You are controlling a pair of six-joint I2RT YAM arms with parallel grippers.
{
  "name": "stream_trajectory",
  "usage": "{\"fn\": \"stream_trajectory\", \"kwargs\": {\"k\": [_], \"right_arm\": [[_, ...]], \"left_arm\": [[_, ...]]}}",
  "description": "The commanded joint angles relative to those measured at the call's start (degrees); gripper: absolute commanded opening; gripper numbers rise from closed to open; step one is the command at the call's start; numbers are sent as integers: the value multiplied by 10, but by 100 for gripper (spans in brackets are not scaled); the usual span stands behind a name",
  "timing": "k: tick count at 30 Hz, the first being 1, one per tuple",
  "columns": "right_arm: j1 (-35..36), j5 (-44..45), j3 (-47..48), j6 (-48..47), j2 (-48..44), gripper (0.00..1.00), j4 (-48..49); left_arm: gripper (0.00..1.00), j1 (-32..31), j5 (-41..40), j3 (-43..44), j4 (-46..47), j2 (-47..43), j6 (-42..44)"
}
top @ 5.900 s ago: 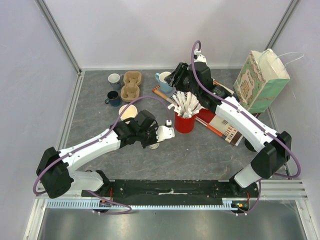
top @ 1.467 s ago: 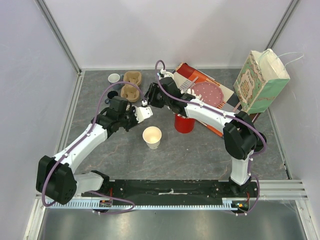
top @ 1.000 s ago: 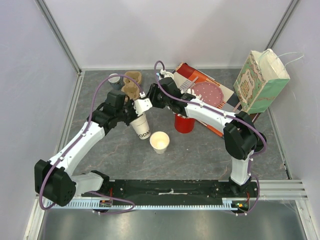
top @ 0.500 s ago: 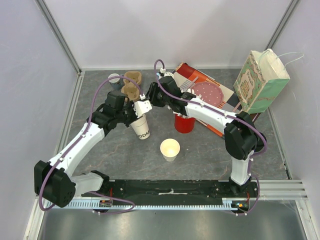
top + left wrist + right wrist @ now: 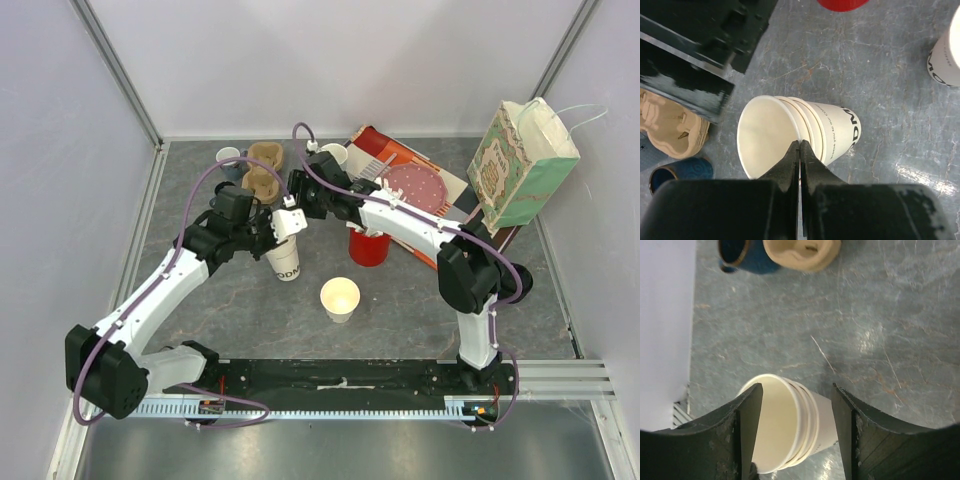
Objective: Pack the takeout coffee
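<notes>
A nested stack of cream paper cups (image 5: pixel 286 256) with dark lettering and no lids leans on the table. My left gripper (image 5: pixel 272 228) is shut on its rim; in the left wrist view the closed fingers (image 5: pixel 800 150) pinch the rim of the stack (image 5: pixel 830 132). My right gripper (image 5: pixel 300 196) is open just behind it. In the right wrist view its fingers (image 5: pixel 797 387) straddle the stack (image 5: pixel 785 432) without touching. A single lidless cup (image 5: pixel 340 298) stands upright near the front, and it also shows in the left wrist view (image 5: pixel 946 57).
A cardboard cup carrier (image 5: pixel 262 170) lies at the back left with a white mug (image 5: pixel 228 156) and a dark blue mug (image 5: pixel 742 255). A red cup (image 5: pixel 367 246), a flat printed box (image 5: pixel 415 185) and a green paper bag (image 5: pixel 522 160) are on the right.
A single cup moved to the front right, where it now stands. My left gripper holds the stack, and my right gripper has shifted slightly left over it.
</notes>
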Motion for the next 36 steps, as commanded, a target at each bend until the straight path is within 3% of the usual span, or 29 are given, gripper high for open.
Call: {"fn": "stream_trajectory", "kwargs": {"k": [1,9,13,16,19,24,31,36], "right_arm": [[11,11,16,-31,2,66,-46],[31,13,-5,-54,-10,51,-60],[38,33,-12,-63,-18,41,-60],[44,48,-12,-74,-24,38,-59],[48,58,-10,-85,-27,37,-59],[56,77,-10,-109,-35,39,-58],[65,93,-7,-161,-48,44,-49],[73,85,-10,-182,-47,37,-45]], "left_arm": [[2,-6,34,-4,-41,-13,13],[4,-20,52,0,-82,-17,-3],[37,-20,39,13,-94,-22,-25],[53,-20,19,33,-104,-23,-51],[60,-19,-13,65,-117,-25,-88],[63,3,-11,113,-141,-38,-150],[64,79,4,107,-127,-48,-201],[52,141,34,75,-62,-48,-267]]}}
